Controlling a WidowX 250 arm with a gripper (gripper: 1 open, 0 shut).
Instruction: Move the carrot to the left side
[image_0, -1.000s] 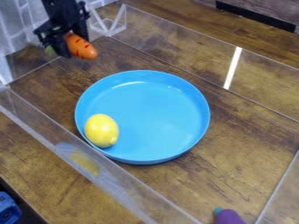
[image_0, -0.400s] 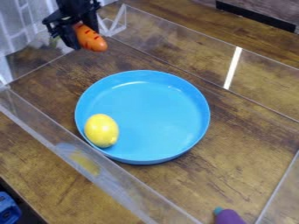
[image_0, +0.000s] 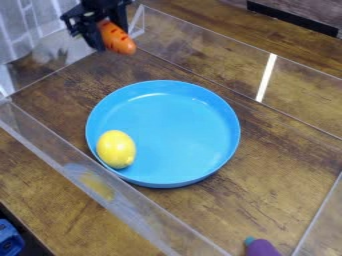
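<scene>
Gripper (image_0: 110, 30) has its fingers partly closed round the toy carrot (image_0: 120, 40), held off the wooden table (image_0: 287, 150) at the far left corner, well apart from the blue plate (image_0: 201, 130) w/ the lemon (image_0: 116, 149). Pickup looks done; what's left is prob. setting it down on the left & letting go

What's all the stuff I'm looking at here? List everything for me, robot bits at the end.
plate: one, blue, middle of the table
lemon: one, yellow, on the plate at its left edge
carrot: one, orange, top left, held in the end effector above the table
purple object: one, bottom edge, partly cut off
table: one, dark brown wood, under everything
clear walls: transparent panels around the table
end effector: one, black, top left, closed on the carrot
</scene>
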